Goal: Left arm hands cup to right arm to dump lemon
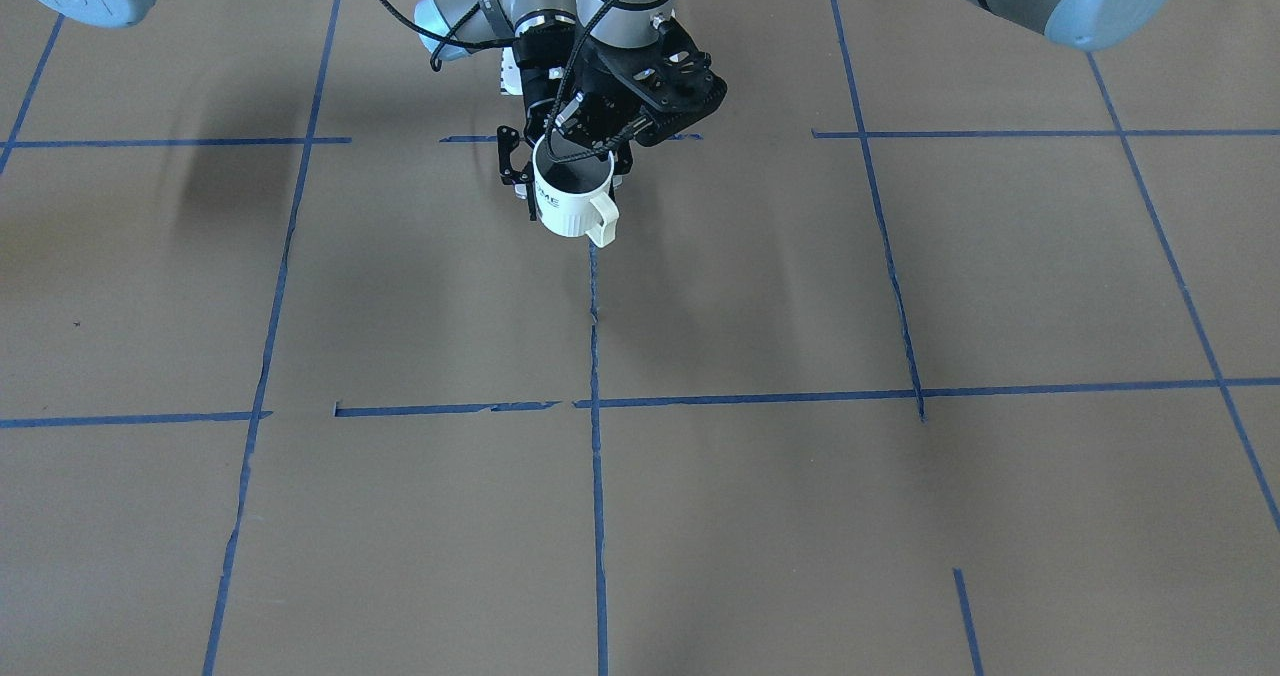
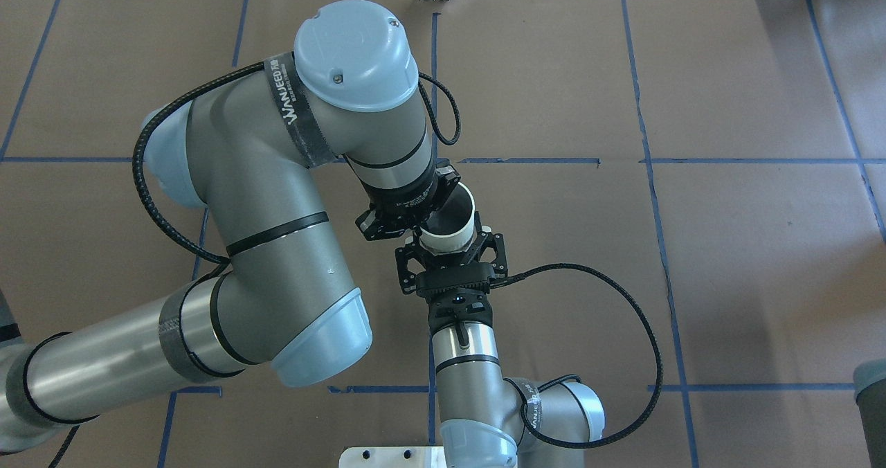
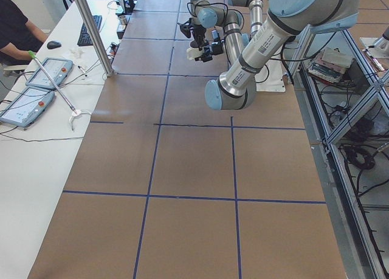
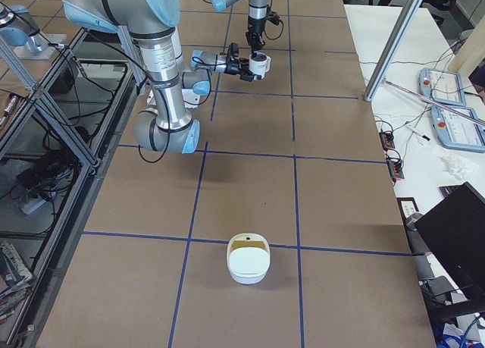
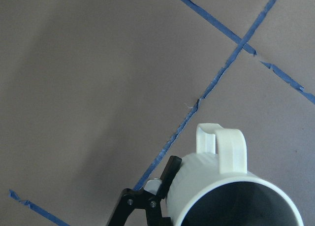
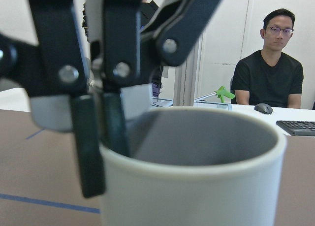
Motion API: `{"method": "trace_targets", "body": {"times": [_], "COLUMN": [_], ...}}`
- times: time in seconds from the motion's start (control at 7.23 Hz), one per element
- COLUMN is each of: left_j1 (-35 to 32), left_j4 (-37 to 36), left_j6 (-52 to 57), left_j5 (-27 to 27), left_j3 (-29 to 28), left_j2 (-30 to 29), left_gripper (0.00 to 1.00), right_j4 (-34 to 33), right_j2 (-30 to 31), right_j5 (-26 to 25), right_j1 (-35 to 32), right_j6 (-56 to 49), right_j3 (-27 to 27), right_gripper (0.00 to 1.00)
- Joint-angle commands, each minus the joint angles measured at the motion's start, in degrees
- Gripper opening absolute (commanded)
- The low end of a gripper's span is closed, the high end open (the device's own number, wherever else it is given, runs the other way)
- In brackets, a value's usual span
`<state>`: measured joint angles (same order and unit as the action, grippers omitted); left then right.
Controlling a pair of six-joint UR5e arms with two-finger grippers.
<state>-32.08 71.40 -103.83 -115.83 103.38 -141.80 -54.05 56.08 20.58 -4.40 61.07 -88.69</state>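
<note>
The white ribbed cup [image 1: 572,208] hangs upright above the table, handle toward the operators' side. My left gripper [image 1: 566,146] comes down from above and is shut on the cup's rim, one finger inside and one outside, as the right wrist view [image 6: 102,132] shows. My right gripper [image 2: 450,241] reaches in level from the robot's side, its thin fingers [image 5: 167,179] against the cup's ribbed wall [image 5: 221,184]. The cup [image 2: 453,237] shows a dark inside. The lemon is hidden.
A white container [image 4: 248,258] with a yellowish inside stands on the table far toward the robot's right end. An operator [image 6: 268,73] sits at a side table with pendants [image 3: 45,72]. A metal post [image 3: 91,30] stands at that edge.
</note>
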Motion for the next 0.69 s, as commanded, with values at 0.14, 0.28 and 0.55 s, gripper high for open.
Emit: {"method": "trace_targets", "body": {"times": [0.14, 0.28, 0.55], "left_j1": [0.0, 0.0, -0.1], "left_j4": [0.0, 0.0, -0.9], "left_j6": [-0.1, -0.1, -0.1], "left_j5": [0.0, 0.0, -0.1], "left_j3": [0.1, 0.2, 3.9], "left_j2": [-0.1, -0.1, 0.1], "left_gripper": [0.0, 0.0, 0.0], "right_j4": [0.0, 0.1, 0.4], "right_j2": [0.7, 0.7, 1.0], "right_j5": [0.0, -0.1, 0.1], "right_j1": [1.1, 1.5, 2.0], "right_j6": [-0.3, -0.2, 0.2], "right_j3": [0.2, 1.4, 4.4], "right_gripper": [1.0, 1.0, 1.0]}}
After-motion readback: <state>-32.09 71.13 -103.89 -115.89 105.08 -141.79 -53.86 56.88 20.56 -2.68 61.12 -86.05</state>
